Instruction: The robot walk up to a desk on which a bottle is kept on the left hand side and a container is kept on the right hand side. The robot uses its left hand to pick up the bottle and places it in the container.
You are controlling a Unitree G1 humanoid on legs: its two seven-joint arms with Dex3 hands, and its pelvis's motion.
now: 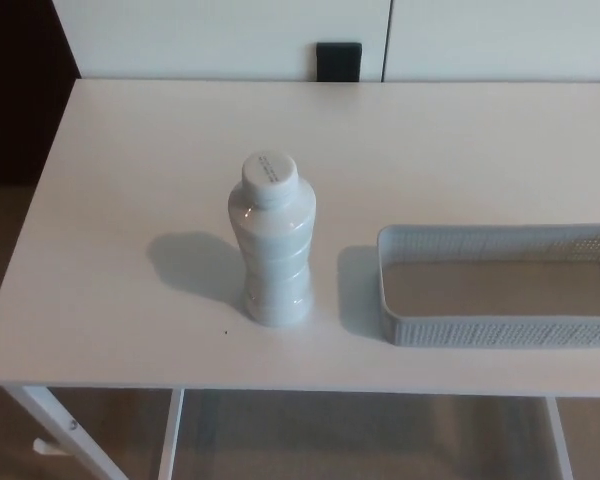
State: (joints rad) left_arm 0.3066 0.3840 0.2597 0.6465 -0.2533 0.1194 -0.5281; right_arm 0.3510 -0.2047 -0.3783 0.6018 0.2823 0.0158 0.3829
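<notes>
A white plastic bottle with a ribbed body and a white cap stands upright on the white desk, left of centre. To its right lies a shallow pale grey mesh container, empty inside, with its right end cut off by the picture's edge. A gap of bare desk separates bottle and container. Neither of my hands shows in the head view.
The desk's front edge runs across the bottom, with white legs below it and floor beneath. Behind the desk is a white wall with a black socket. A dark area lies past the desk's left edge.
</notes>
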